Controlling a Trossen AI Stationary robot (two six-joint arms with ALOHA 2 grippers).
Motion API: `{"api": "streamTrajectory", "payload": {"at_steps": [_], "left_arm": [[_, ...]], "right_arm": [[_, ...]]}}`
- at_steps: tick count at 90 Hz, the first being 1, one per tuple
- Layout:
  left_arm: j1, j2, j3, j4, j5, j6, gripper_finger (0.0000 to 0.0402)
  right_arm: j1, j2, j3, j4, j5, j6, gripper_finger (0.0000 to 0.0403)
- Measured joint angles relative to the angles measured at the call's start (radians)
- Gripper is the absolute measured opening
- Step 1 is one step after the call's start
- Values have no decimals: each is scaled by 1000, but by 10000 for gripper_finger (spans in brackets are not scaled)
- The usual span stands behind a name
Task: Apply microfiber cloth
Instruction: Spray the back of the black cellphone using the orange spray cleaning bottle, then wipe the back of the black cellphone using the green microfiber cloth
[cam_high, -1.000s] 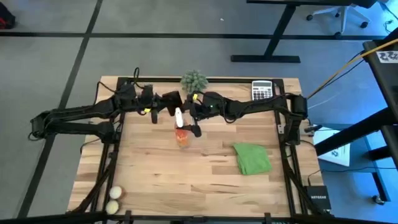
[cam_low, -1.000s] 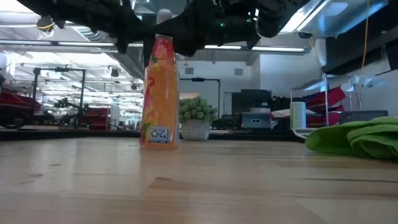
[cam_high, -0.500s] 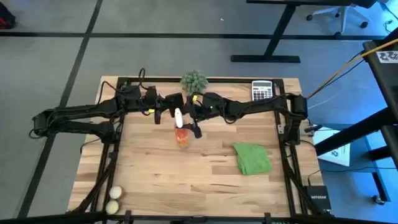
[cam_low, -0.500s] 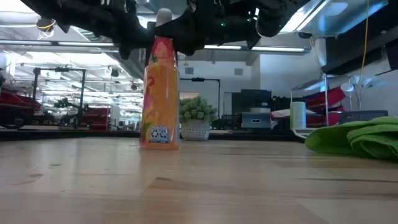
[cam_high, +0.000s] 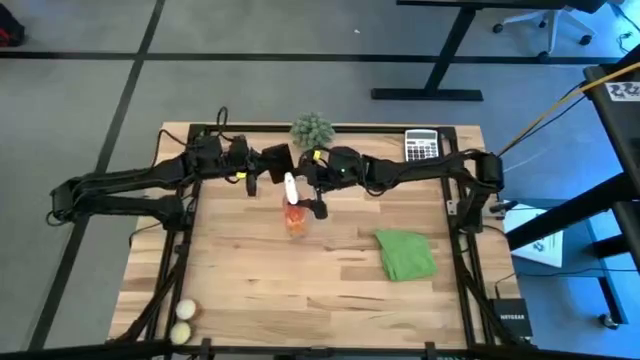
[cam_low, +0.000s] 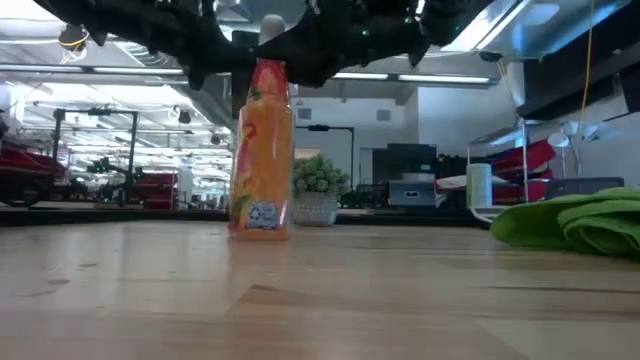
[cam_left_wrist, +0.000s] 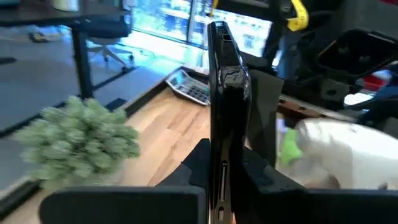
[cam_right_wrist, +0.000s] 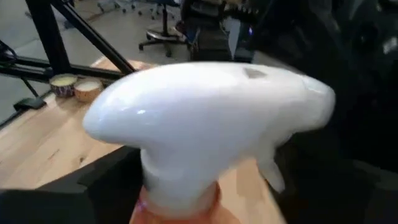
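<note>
The microfiber cloth (cam_high: 406, 254) lies flat on the bench (cam_high: 250, 290), well apart from the right claw (cam_high: 316, 196), which is nearer to it and grasps the spray bottle (cam_high: 293, 212); whether the left claw (cam_high: 256, 180) is clenched, I cannot tell.

orange spray bottle (cam_low: 262, 165) upright on wooden table (cam_low: 300, 300), white cap under dark arms crossing the top. small potted plant (cam_low: 318, 190) just behind it. green microfiber cloth (cam_low: 575, 222) bunched at right edge, well apart from bottle.
</note>
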Motion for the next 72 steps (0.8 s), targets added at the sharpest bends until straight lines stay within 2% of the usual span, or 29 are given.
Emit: {"api": "streamTrajectory", "payload": {"at_steps": [25,41,53,60,72], "left_arm": [[-1,-106,20,-185,-74,-29,9],[-49,-182,20,-406,-120,-172,9],[-151,-204,19,-628,-121,-332,9],[-242,-202,7,-695,-130,-436,9],[-438,-177,-16,-700,-160,-608,9]], "right_arm": [[0,-92,0,-183,84,-15,371],[0,-224,0,-529,145,-10,372],[19,-321,1,-849,120,92,372],[57,-350,-1,-1016,122,148,372],[167,-409,-116,-1078,184,250,372]]}}
